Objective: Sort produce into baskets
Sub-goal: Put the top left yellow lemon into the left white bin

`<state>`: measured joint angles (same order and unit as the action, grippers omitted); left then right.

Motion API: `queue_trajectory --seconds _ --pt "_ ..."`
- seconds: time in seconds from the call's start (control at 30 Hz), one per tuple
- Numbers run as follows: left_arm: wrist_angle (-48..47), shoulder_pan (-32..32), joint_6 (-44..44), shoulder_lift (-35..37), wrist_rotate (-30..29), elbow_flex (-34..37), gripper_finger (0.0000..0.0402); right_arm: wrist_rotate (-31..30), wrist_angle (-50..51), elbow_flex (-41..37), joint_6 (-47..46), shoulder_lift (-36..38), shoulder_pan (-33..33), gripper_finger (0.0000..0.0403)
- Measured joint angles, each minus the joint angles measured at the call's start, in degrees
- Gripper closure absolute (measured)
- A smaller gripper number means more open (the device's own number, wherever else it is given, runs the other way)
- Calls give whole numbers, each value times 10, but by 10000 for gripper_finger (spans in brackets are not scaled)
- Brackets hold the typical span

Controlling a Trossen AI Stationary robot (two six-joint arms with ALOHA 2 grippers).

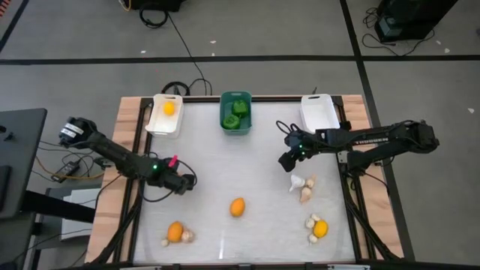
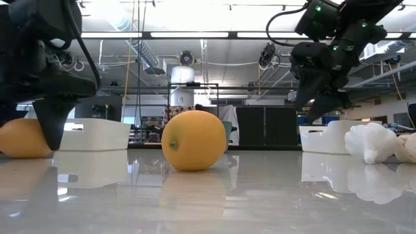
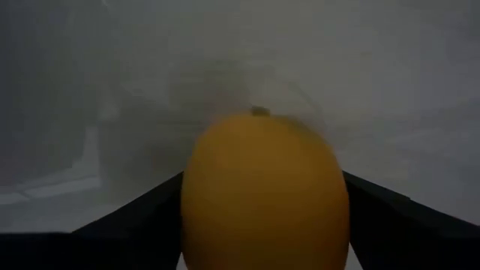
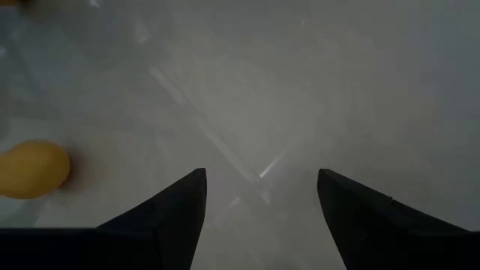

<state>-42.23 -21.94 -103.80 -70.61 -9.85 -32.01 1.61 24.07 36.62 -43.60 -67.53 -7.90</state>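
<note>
On the pale tabletop (image 1: pixel 225 165), the left gripper (image 1: pixel 184 182) sits left of centre, fingers spread wide around an orange (image 1: pixel 237 207), likely lining up a grasp. The right gripper (image 1: pixel 287 159), equally wide and empty, hovers over bare tabletop near the garlic bulbs (image 1: pixel 302 187).

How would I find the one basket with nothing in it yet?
Look along the table's far edge, where three baskets sit in a row. Take the white basket at the right end, just beyond the right arm's gripper. Unlike the other white basket and the green basket, it holds no produce.
</note>
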Motion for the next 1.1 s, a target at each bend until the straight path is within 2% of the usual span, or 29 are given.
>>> queue_trajectory --seconds 0.2,0.37,0.5,0.63,0.73,0.87,1.1 --pt "8 15 14 5 5 0 146 5 -11 0 10 0 -14 137" --pt "3 38 37 51 17 -2 135 11 -15 0 19 0 -23 137" --pt "-55 84 82 100 4 -21 126 10 -15 0 28 0 -31 137" --pt "-155 164 152 139 -31 -49 133 10 -21 0 38 0 -43 137" --pt "-195 244 225 162 -45 -75 136 11 -27 0 48 0 -55 137" --pt "-194 348 342 172 -59 -120 133 15 -33 0 58 0 -70 137" --pt "-189 550 556 140 -85 -185 132 21 -50 0 63 0 -88 137"
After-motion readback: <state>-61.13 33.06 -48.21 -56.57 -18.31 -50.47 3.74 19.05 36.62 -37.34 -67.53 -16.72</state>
